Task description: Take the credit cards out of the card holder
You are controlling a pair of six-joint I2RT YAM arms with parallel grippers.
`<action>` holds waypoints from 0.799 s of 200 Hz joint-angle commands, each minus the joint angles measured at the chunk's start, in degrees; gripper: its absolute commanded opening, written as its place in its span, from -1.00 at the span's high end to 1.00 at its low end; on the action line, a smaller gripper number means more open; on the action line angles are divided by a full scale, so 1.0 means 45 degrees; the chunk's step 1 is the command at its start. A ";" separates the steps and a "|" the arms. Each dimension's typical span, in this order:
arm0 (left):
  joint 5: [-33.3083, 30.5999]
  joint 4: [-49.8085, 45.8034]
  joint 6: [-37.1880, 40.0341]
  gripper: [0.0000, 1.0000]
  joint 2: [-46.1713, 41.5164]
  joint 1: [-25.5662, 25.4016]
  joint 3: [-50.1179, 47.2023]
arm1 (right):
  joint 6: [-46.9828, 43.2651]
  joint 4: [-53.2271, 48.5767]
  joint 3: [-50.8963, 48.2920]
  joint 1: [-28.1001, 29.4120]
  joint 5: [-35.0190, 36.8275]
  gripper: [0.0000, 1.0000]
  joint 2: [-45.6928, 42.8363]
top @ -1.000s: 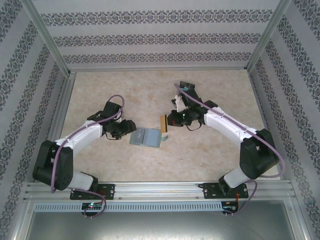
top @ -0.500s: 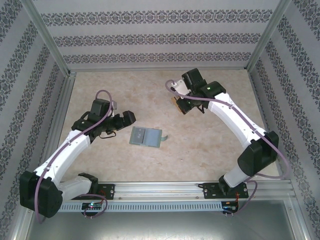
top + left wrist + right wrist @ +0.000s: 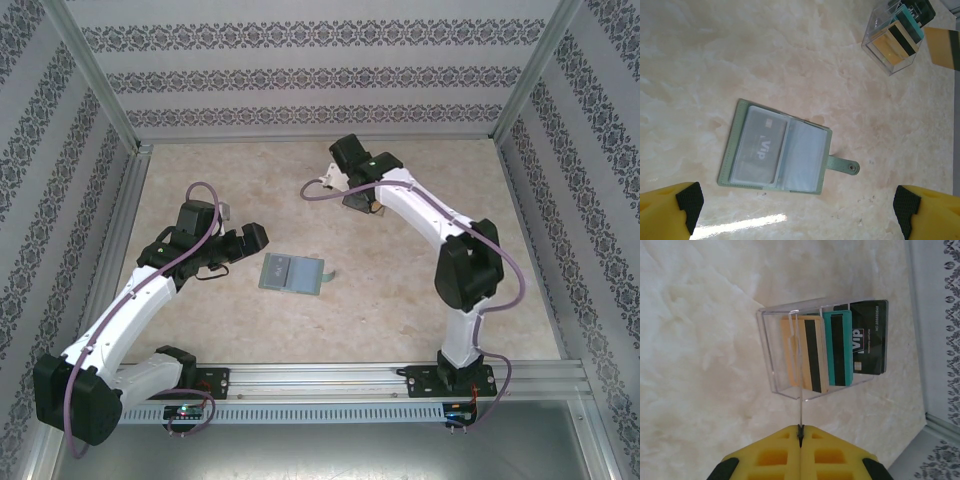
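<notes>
I record that the right gripper [image 3: 800,429], jaws clenched on a tan-gold card [image 3: 941,47], has swung far to the clear box [image 3: 771,355], leaving the card holder [image 3: 777,150] open mid-way across the tabletop [image 3: 400,310] under the left gripper [image 3: 250,238], its jaws released, one grey card [image 3: 760,147] still pocketed.

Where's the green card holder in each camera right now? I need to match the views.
Top external: the card holder lies open near table centre, tab pointing right.
Left wrist: centre-left, open, a VIP card in its left pocket.
Right wrist: this camera faces the clear box of cards.
Shared landmark: that clear box, top right in the left wrist view.
</notes>
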 commanded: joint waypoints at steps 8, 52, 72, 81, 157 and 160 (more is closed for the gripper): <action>-0.0282 -0.0574 0.0354 -0.99 -0.0085 0.0062 -0.0059 | -0.1175 0.0485 0.0824 -0.0069 0.1160 1.00 0.0935; -0.0354 -0.0566 0.0483 -0.99 0.0124 0.0052 0.0040 | -0.1143 0.0766 0.1090 -0.0439 0.1414 1.00 0.1701; -0.0354 -0.0520 0.0513 -0.99 0.0365 0.0056 0.0128 | -0.1086 0.0804 0.1048 -0.0618 0.1290 1.00 0.1834; -0.0333 -0.0497 0.0531 -0.99 0.0491 0.0063 0.0171 | -0.1041 0.0815 0.0985 -0.0703 0.1206 1.00 0.1905; -0.0370 -0.0293 0.0610 -0.99 0.0988 0.0090 0.0304 | -0.0675 0.0710 0.0823 -0.0875 0.0710 1.00 0.2292; -0.0370 -0.0284 0.0593 -0.99 0.1001 0.0090 0.0313 | -0.0675 0.0713 0.0808 -0.0875 0.0702 1.00 0.2296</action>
